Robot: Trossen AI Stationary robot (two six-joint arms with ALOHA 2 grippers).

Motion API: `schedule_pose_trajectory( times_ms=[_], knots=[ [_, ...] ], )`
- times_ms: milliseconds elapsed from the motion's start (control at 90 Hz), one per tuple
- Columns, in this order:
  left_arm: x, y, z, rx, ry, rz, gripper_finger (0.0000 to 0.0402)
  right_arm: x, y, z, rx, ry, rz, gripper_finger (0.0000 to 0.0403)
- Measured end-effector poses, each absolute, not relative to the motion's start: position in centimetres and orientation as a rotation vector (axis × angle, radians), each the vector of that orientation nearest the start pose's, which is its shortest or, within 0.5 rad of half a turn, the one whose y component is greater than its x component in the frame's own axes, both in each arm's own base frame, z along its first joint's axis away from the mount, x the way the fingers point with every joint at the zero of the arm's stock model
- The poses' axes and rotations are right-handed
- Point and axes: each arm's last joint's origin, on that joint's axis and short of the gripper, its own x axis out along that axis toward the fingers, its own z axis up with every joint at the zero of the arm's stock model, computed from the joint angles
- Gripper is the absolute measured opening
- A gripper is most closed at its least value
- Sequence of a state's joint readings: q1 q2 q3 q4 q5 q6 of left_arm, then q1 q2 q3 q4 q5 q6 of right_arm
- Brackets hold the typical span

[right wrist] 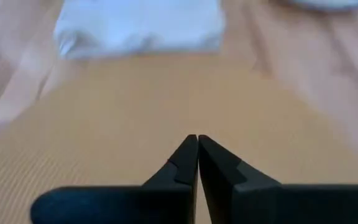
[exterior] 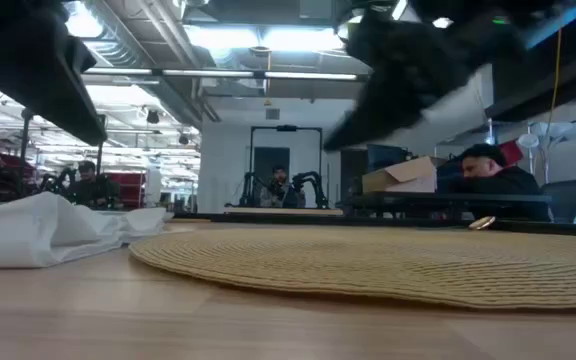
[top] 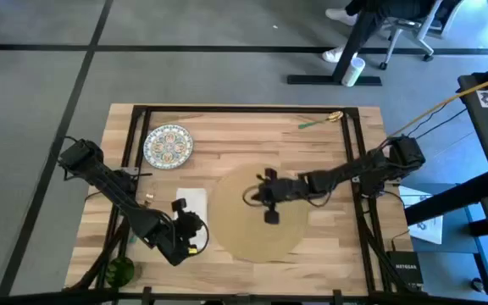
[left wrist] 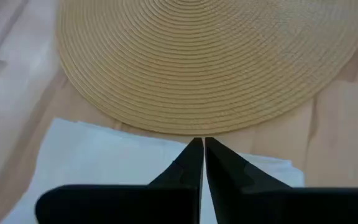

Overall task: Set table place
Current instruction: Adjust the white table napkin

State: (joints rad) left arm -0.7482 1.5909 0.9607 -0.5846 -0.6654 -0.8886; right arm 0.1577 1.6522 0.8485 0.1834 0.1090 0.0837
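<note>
Above the placemat (top: 257,222), right end effector (right wrist: 197,142) blocks its centre.

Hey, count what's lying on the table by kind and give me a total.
Round tan placemat: 1
White napkin: 1
Patterned plate: 1
Gold cutlery pieces, hard to identify: 2
Green object at the near left corner: 1
Total: 6

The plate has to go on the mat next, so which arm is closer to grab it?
Probably left. The plate lies on the table's left side, and the left gripper hangs near it over the napkin. The right gripper is above the mat, farther away.
</note>
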Motion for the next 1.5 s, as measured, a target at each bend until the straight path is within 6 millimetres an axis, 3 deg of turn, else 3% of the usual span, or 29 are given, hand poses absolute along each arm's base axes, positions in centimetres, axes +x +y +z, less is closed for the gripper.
schedule_pose_trajectory(
  times_ms=[267, 489, 667, 844, 1211, 1500],
  knots=[
    [21.0, -20.1, 18.6, -0.108, 0.836, 0.289, 0.0, 39.3, 3.1, 17.4, -0.02, 0.612, 0.131, 0.0],
    [20.7, -21.0, 17.3, -0.131, 0.867, 0.303, 0.0, 44.8, 3.8, 16.5, -0.074, 0.628, 0.198, 0.0],
    [21.1, -21.5, 15.8, -0.127, 0.881, 0.307, 0.0, 47.7, 3.8, 16.2, -0.106, 0.621, 0.207, 0.0],
    [21.5, -22.0, 15.4, -0.146, 0.863, 0.289, 0.0, 49.4, 3.3, 14.8, -0.11, 0.627, 0.226, 0.0],
    [21.7, -22.2, 15.5, -0.157, 0.849, 0.271, 0.0, 50.9, 2.4, 12.0, -0.092, 0.649, 0.225, 0.0],
    [21.3, -21.7, 14.8, -0.165, 0.855, 0.295, 0.0, 51.1, 1.3, 12.2, -0.077, 0.629, 0.202, 0.0]
  ],
)
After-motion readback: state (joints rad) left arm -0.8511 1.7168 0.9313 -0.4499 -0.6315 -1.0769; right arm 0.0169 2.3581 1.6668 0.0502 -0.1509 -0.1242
